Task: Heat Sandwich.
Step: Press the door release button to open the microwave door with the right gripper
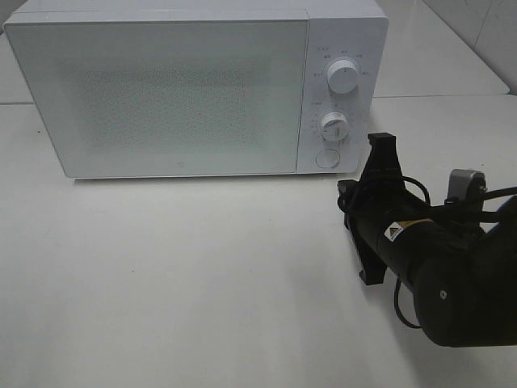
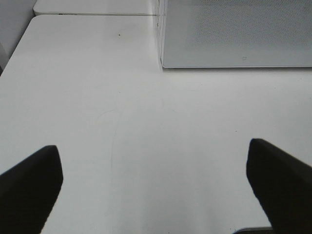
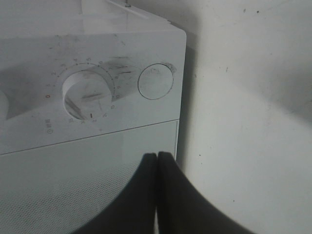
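Clenched and empty, the right pincer (image 3: 157, 155) faces the shut microwave's (image 1: 161, 89) round button (image 3: 155, 82); pressing it seems next. The left pincer (image 2: 152, 146) is released.

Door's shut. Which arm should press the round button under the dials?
Right, probably: the right gripper, shut, sits by the panel near the button; the left gripper is open over the table at the microwave's other end.

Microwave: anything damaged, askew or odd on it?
Only grime: dark smudges around the lower knob and the round button, seen in the right wrist view. Door sits shut and flush; nothing spilled on the table.
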Motion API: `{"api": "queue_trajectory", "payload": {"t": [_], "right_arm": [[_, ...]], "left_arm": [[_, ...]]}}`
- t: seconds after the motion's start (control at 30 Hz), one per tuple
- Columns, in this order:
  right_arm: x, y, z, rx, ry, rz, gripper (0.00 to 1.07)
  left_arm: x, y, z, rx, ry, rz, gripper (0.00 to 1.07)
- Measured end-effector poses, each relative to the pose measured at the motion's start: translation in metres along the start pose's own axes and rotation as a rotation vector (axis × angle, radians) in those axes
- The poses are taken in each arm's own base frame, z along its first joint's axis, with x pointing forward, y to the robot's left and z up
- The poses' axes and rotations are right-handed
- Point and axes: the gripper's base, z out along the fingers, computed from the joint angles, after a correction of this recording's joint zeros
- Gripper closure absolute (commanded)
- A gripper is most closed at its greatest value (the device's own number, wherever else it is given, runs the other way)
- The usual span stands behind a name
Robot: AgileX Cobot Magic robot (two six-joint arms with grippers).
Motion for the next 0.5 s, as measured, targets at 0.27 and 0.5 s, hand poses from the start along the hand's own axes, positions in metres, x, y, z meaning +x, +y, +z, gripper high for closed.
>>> {"api": "queue_trajectory", "payload": {"t": [0.27, 0.5], "right_arm": [[0.006, -0.002, 0.019, 0.028, 0.007, 0.003, 1.07], [0.001, 0.004, 0.039, 0.067, -0.001, 0.018, 1.07]], "left_arm": [[0.000, 0.000, 0.000, 0.000, 0.000, 0.000, 0.10], [0.000, 0.000, 0.000, 0.000, 0.000, 0.000, 0.10]]}}
